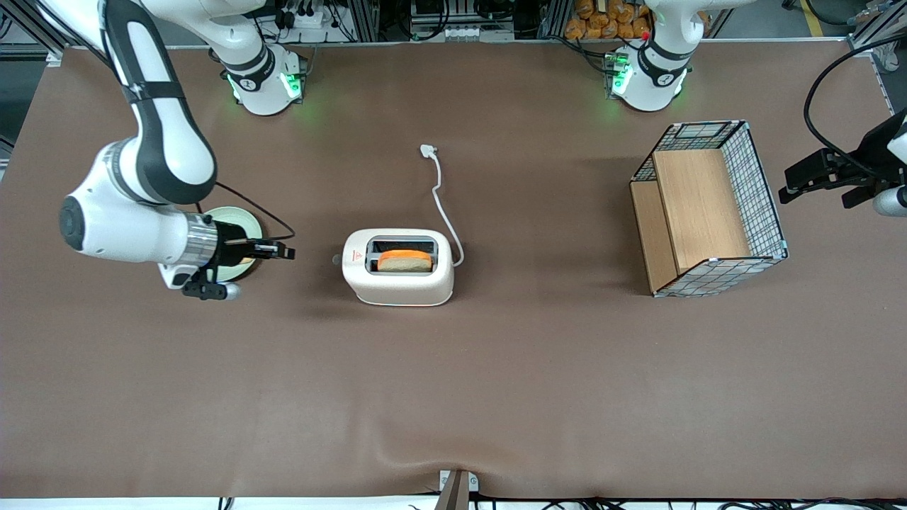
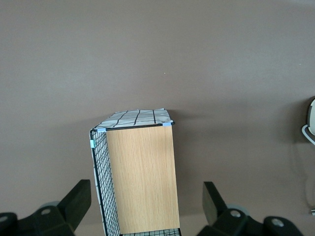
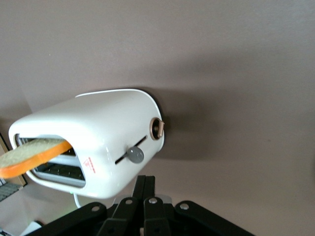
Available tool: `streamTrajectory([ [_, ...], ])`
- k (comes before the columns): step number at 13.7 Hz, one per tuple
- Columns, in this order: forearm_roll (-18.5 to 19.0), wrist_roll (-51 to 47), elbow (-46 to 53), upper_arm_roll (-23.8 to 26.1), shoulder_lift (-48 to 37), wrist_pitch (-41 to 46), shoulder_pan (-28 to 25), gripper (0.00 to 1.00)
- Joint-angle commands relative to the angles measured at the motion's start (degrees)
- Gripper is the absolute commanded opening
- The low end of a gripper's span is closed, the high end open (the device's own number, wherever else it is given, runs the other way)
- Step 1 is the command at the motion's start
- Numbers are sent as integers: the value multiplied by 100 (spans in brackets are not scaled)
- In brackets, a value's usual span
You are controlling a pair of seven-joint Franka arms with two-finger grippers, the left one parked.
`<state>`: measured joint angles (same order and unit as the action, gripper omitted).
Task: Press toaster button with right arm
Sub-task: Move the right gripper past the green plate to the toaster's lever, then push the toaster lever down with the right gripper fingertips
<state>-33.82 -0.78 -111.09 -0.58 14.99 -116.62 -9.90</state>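
Observation:
The white toaster (image 1: 398, 267) stands mid-table with a slice of toast (image 1: 404, 261) in one slot and a red triangle on top. The toaster button (image 1: 336, 259) is a small knob on the narrow end that faces the working arm. In the right wrist view the toaster (image 3: 106, 132) shows that end with the grey button (image 3: 135, 155) in its slot and a round dial (image 3: 157, 129) beside it. My gripper (image 1: 285, 251) is shut and empty; it slants steeply down, points at the button and stays a short gap away. Its tips (image 3: 145, 180) are pressed together.
A pale green plate (image 1: 232, 214) lies on the table under the wrist. The toaster's white cord (image 1: 439, 185) runs toward the arm bases. A wire basket (image 1: 762, 184) with wooden boards stands toward the parked arm's end and also shows in the left wrist view (image 2: 101, 187).

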Motion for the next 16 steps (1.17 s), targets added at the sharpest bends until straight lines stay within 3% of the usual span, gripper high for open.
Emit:
streamTrajectory([
  [1,-282,-36,-316,-30,-41,-588,-318,0],
  [9,-941,535,-413,-30,249,-598,-337,0],
  [16,-968,535,-378,-21,381,-704,-469,0],
])
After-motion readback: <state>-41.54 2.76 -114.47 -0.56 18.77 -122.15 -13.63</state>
